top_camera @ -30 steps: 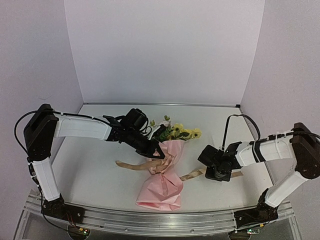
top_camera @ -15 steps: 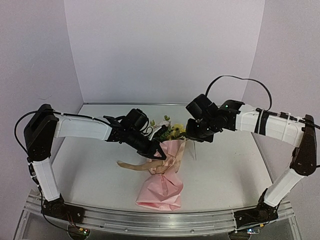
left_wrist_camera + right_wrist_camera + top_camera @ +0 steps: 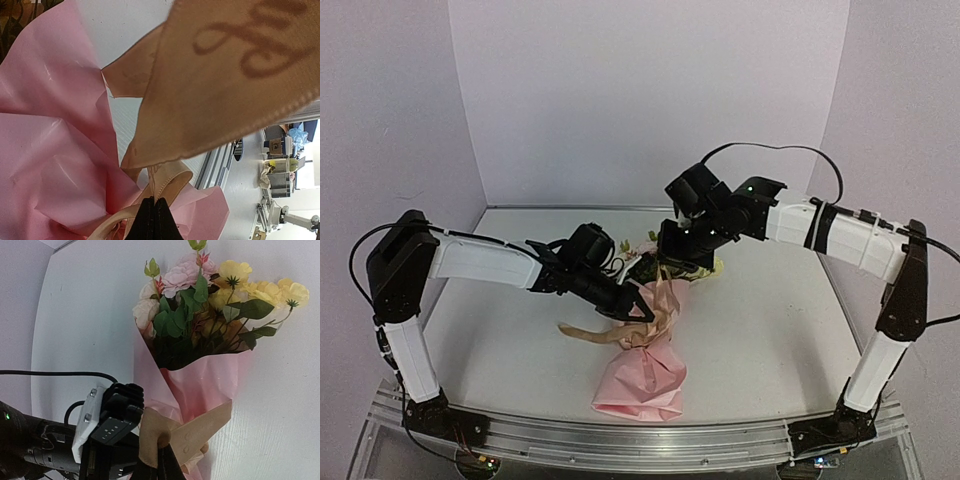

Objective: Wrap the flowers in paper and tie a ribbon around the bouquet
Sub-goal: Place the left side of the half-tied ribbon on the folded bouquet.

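The bouquet [image 3: 648, 352] lies on the white table [image 3: 770, 330] between the two arms, its head toward the back wall and its flared foot toward the near edge; the flowers [image 3: 210, 300], pale yellow and pinkish white with dark green leaves, stick out of the top of a cone of pink paper [image 3: 55, 150], which is pinched in at the waist and creased into soft folds.

The tan ribbon [image 3: 588, 333] goes about that waist; one loose end trails across the table to the left of the bouquet, and another length rises from the waist to the arm above.

The left claw [image 3: 639, 310] reaches in low from the left and sits at the waist, its two black tips pressed together on a narrow loop of ribbon right against the paper.

The right claw [image 3: 161, 460] hangs above the flower end, off the table, and is closed on a folded end of the ribbon.

The waist is crowded with folds, so it is hard to tell whether the ribbon is knotted there or only crossed over.
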`<state>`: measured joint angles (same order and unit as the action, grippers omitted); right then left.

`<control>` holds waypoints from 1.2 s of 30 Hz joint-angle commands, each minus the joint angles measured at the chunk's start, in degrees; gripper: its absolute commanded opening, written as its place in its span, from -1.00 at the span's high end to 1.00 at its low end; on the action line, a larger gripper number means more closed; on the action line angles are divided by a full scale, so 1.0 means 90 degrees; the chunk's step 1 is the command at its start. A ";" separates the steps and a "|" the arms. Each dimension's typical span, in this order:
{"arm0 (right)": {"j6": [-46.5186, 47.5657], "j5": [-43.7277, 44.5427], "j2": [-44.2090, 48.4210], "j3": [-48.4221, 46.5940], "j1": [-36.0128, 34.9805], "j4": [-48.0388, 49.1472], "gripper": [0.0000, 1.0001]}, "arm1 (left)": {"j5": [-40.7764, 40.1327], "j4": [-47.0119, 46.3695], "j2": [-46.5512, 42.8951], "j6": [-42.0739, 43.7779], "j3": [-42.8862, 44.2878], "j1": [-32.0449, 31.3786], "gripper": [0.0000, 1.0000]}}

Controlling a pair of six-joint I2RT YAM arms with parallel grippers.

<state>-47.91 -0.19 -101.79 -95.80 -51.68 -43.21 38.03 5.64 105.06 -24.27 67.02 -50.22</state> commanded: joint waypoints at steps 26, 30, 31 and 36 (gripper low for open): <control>0.0022 -0.0062 -0.0197 -0.0005 -0.0518 -0.0085 1.00 | -0.0193 -0.1222 -0.0461 -0.1342 -0.0618 -0.0019 0.66; 0.0106 0.0008 -0.0189 -0.0007 -0.0566 -0.0209 1.00 | -0.0201 -0.1237 -0.0527 -0.1367 -0.0666 -0.0016 0.66; 0.0123 0.0007 -0.0192 0.0018 -0.0571 -0.0225 1.00 | -0.0199 -0.1242 -0.0537 -0.1370 -0.0679 -0.0018 0.65; 0.0202 0.0103 -0.0212 0.0035 -0.0642 -0.0344 1.00 | -0.0197 -0.1164 -0.0602 -0.1359 -0.0717 -0.0016 0.64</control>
<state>-47.51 -1.77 -105.73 -95.46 -56.64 -44.65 36.68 -3.60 102.80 -36.12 61.32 -50.22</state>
